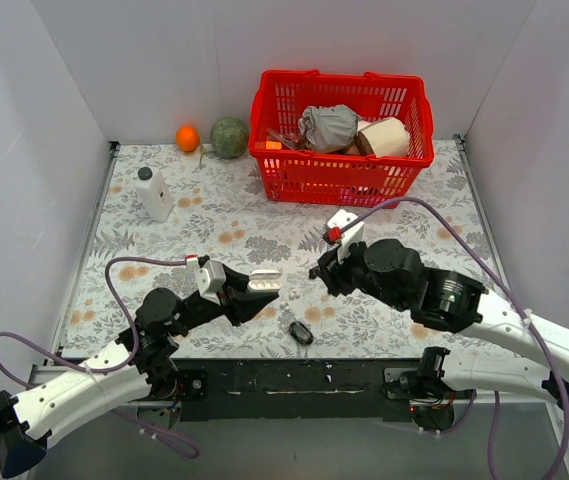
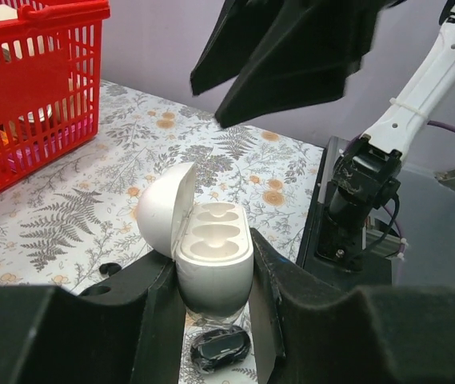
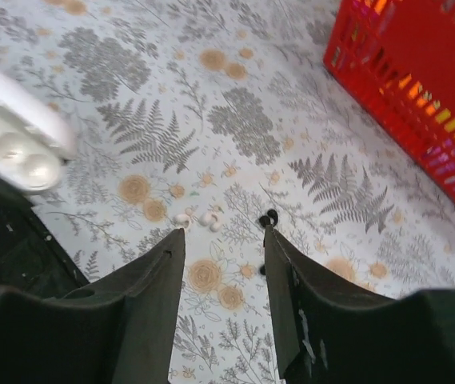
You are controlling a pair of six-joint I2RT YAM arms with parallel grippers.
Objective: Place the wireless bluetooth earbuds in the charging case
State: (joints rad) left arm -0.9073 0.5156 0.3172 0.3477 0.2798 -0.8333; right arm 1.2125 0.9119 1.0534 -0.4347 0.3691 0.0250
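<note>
My left gripper (image 1: 256,290) is shut on the white charging case (image 1: 263,281) and holds it above the table. In the left wrist view the case (image 2: 211,260) sits between the fingers, its lid (image 2: 163,210) swung open to the left, all three wells empty. My right gripper (image 1: 324,265) is open and empty, hovering right of the case. In the right wrist view one tiny black earbud (image 3: 269,216) lies on the cloth at the tip of the right finger (image 3: 279,272); a second black bud (image 3: 261,270) peeks out beside that finger. The case (image 3: 15,136) shows at upper left.
A black oval object (image 1: 300,331) lies near the front edge, below the case (image 2: 221,349). Small white bits (image 3: 197,218) lie on the cloth. A red basket (image 1: 340,160) stands at the back, a white bottle (image 1: 154,193) at left, an orange (image 1: 187,137) and green ball (image 1: 229,137) behind.
</note>
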